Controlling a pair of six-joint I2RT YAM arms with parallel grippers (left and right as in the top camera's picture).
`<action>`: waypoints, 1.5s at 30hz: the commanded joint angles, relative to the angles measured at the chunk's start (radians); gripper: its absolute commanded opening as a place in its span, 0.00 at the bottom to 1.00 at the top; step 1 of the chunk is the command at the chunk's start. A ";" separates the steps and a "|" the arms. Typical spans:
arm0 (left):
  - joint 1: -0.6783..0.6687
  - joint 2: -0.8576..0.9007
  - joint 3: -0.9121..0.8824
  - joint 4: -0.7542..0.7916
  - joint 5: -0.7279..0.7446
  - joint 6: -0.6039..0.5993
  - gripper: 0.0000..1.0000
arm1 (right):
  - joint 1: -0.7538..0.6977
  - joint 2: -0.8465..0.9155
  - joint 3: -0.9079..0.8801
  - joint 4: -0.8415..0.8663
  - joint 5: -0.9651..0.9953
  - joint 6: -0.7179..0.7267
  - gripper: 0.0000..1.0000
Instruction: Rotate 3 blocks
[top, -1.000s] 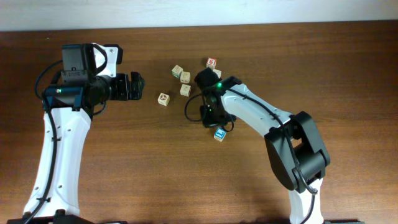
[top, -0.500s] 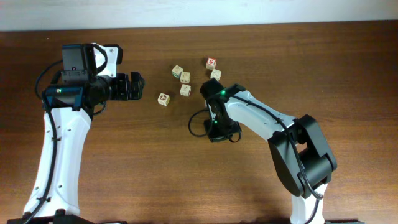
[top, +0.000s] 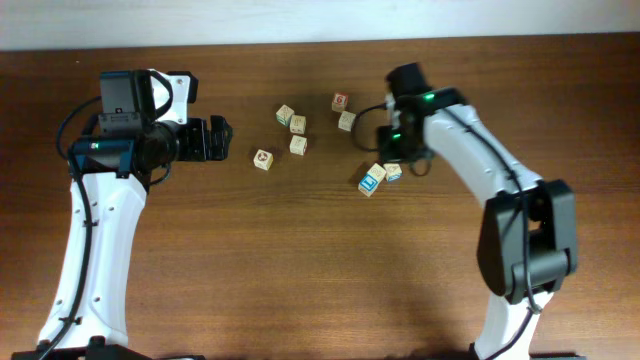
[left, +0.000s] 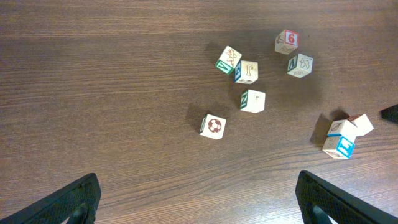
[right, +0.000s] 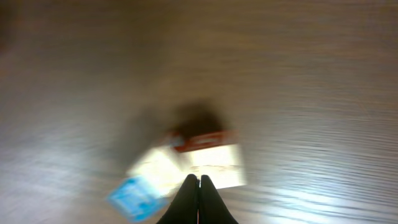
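A blue-faced block (top: 372, 180) lies right of the table's middle, touching a pale block (top: 394, 172). In the left wrist view the blue-faced block (left: 339, 144) and its pale neighbour (left: 360, 124) sit at the right edge. My right gripper (top: 393, 158) hovers just behind this pair. The right wrist view is blurred, with the right gripper (right: 199, 185) shut and empty over the blue-faced block (right: 134, 196) and the pale block (right: 214, 163). Another pale block (top: 346, 121) lies further back. My left gripper (top: 218, 138) is open, empty and far to the left, shown wide apart as the left gripper (left: 198, 186).
A cube with a red-and-white face (top: 340, 101) sits at the back. A tan cube with a red round mark (top: 262, 159) lies nearest my left gripper. Three more letter cubes (top: 298, 124) cluster between them.
My right gripper has swung from the middle of the table back and to the right. The blue-faced block has shifted right and back, and now lies against a pale block. The left arm is still.
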 joint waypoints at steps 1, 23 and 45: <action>-0.001 0.004 0.018 0.002 0.002 -0.007 0.99 | -0.080 0.054 0.012 0.015 -0.031 -0.132 0.04; -0.001 0.004 0.018 -0.003 0.002 -0.006 0.99 | 0.196 0.135 0.013 0.064 -0.096 -0.071 0.04; -0.002 0.004 0.018 -0.002 0.002 -0.006 0.99 | 0.336 0.211 0.023 0.237 -0.360 -0.237 0.04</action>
